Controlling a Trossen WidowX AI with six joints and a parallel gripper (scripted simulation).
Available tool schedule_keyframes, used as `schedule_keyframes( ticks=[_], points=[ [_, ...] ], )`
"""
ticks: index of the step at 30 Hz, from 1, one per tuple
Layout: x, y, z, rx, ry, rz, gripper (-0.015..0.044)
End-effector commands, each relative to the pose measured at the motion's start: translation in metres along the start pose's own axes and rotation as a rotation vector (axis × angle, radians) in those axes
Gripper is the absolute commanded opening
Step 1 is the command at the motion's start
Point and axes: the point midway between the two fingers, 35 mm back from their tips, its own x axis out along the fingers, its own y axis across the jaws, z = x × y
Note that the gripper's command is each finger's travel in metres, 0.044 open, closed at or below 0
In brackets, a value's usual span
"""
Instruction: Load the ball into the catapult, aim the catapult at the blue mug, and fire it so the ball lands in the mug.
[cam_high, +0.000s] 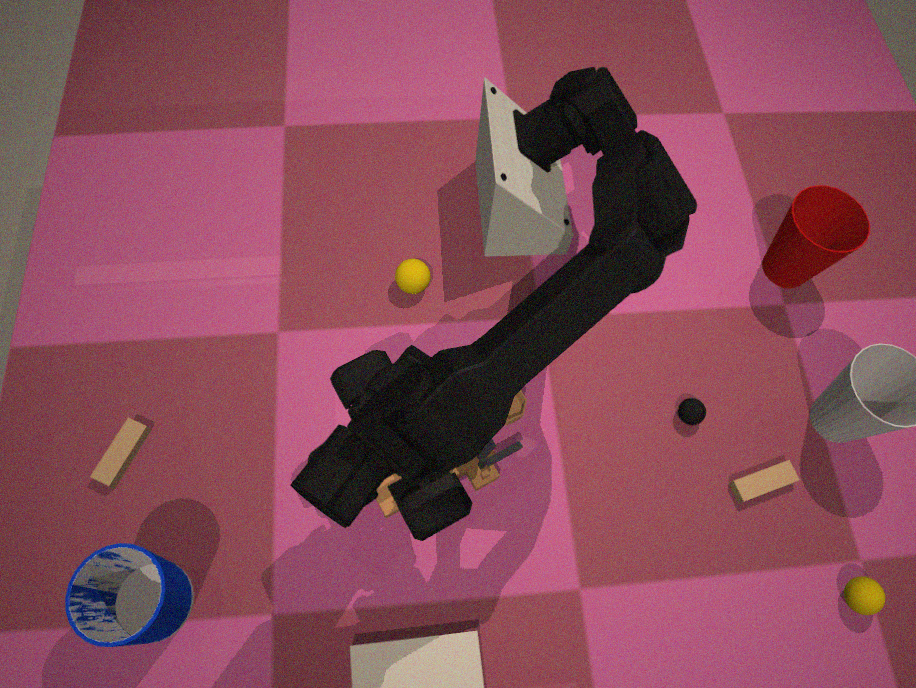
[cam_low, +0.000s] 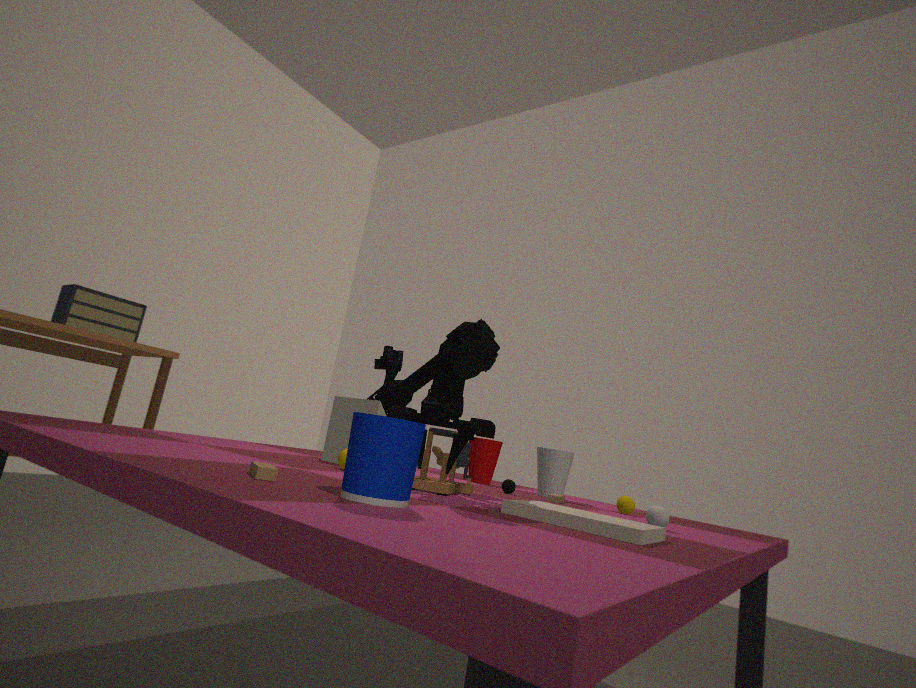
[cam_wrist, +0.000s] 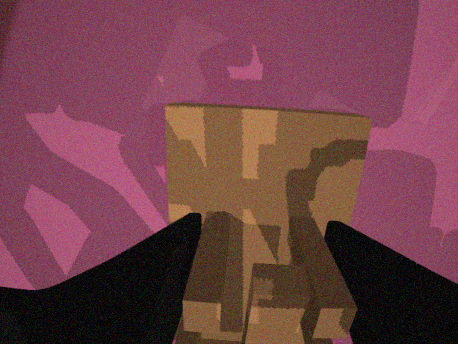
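Over the tan wooden catapult, the black gripper stands half-apart, clamping unclear; its likely light, stiff base suits low holding.

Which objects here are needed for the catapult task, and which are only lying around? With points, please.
Needed: wooden catapult (cam_high: 485, 473) (cam_low: 436, 486) (cam_wrist: 225, 165); blue mug (cam_high: 174, 599) (cam_low: 383, 459); one ball, which one unclear.

Lying around: red cup (cam_high: 788, 255) (cam_low: 485, 460); two wooden blocks (cam_high: 119, 452) (cam_high: 765, 481).

matt wooden-looking catapult, smooth (faintly glossy) yellow ball
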Motion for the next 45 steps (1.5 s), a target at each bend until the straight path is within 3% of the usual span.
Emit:
schedule_keyframes(
  ticks=[1, 6, 10, 45],
  points=[
    [0.0, 0.0, 0.0, -0.001, 0.0, 0.0, 0.0138],
    [-0.003, 0.0, 0.0, -0.001, 0.0, 0.0, 0.0085],
    [-0.048, 0.0, 0.001, 0.0, -0.002, -0.001, 0.0],
    [-0.004, 0.0, 0.002, 0.01, 0.002, 0.003, 0.0]
  ],
)
